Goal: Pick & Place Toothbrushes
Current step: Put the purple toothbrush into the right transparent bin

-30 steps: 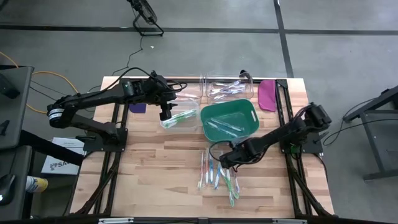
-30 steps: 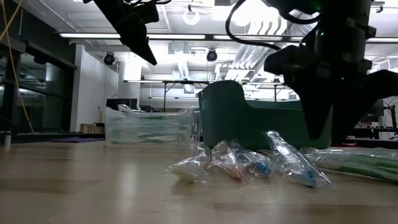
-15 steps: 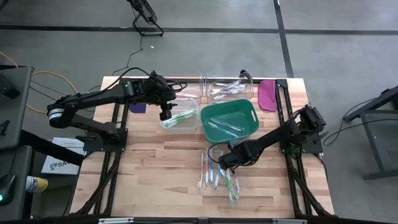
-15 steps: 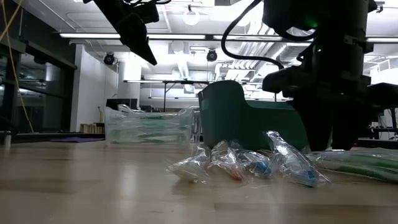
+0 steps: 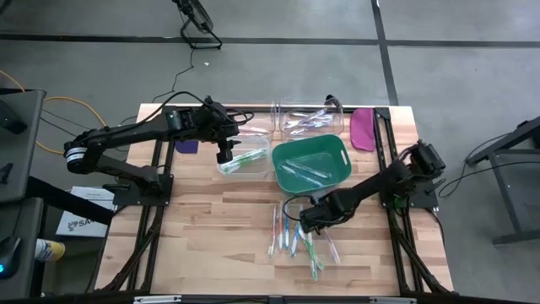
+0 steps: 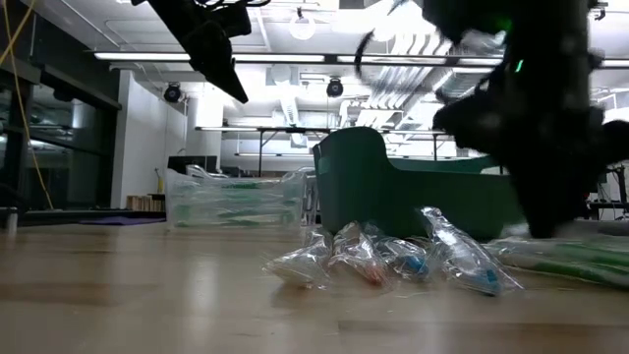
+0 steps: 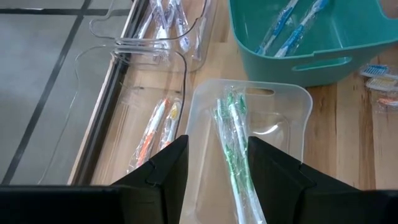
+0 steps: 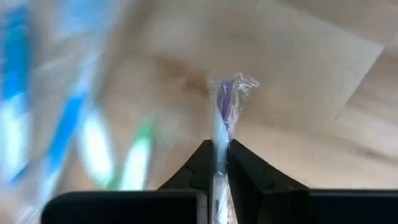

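Several toothbrushes (image 5: 293,236) in clear wrappers lie side by side on the wooden table in front of the green bin (image 5: 325,145). My right gripper (image 5: 310,223) points down at the right side of that row and is shut on one wrapped toothbrush with a purple head (image 8: 224,102). My left gripper (image 5: 225,156) hangs open above a clear bin (image 7: 292,102) that holds green toothbrushes (image 7: 233,146). It touches nothing. My right gripper pinches the wrapped toothbrush's handle (image 8: 217,138) between its two fingers (image 8: 241,171), coming from above and pointing down. The purple head end sticks out past the fingertips. I cannot tell whether the toothbrush is clear of the table.
The green bin holds blue toothbrushes (image 7: 292,28). Two more clear bins (image 5: 308,118) (image 7: 149,134) hold other toothbrushes along the far side. A magenta flat piece (image 5: 363,128) lies at the far right and a purple one (image 5: 187,145) at the far left. The near half of the table is bare wood around the row of toothbrushes.
My right gripper has shut on the wrapped toothbrush at the right side of the row, after standing open over it. A pale toothbrush now lies slanted out to the right of the row, where none showed before.
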Motion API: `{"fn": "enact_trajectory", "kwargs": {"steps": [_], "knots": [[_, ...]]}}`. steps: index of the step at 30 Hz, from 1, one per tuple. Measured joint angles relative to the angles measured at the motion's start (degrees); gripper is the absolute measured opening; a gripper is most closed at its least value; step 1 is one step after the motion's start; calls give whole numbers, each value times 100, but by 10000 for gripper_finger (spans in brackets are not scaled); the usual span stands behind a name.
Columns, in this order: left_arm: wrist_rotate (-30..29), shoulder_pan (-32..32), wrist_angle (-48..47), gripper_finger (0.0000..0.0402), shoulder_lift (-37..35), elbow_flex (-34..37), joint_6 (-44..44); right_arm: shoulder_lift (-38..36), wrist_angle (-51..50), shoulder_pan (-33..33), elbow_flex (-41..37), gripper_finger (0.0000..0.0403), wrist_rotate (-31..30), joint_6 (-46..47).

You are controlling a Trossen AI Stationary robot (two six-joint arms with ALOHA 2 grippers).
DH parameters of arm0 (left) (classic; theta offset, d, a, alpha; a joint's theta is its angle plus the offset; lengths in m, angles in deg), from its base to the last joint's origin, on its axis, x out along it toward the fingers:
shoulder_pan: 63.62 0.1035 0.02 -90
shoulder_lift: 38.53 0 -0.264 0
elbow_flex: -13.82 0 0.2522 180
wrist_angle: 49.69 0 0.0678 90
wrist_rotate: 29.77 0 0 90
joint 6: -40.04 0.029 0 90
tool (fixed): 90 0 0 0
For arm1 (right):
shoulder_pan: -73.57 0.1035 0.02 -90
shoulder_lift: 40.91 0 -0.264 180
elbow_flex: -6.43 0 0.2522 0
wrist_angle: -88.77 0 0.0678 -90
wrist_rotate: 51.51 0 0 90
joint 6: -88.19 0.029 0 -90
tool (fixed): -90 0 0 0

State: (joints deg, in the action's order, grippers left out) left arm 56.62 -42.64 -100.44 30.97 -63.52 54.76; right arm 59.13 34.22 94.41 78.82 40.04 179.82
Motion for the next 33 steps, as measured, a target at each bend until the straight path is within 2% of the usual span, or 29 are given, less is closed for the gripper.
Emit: {"fn": "enact_trajectory", "kwargs": {"steps": [3,7,13,17,21,26,33], "knots": [[2,1,-4,158,0,0,0,-419,-15,1,4,17,-21,-112],[4,0,-12,158,0,0,0,-1088,-39,3,4,15,-398,-354],[37,-2,-8,158,0,0,-4,-2167,-49,-42,4,15,-1668,-794],[96,-2,-4,158,0,0,-7,-2787,22,-208,7,15,-2463,-1587],[111,-2,-10,158,0,0,-9,-3245,259,-514,9,15,-2940,-2482],[111,-2,-45,158,0,0,-7,-3525,853,-953,10,15,-2944,-4098],[111,0,-64,158,0,0,-6,-3601,1587,-1693,11,15,-2141,-5913]]}}
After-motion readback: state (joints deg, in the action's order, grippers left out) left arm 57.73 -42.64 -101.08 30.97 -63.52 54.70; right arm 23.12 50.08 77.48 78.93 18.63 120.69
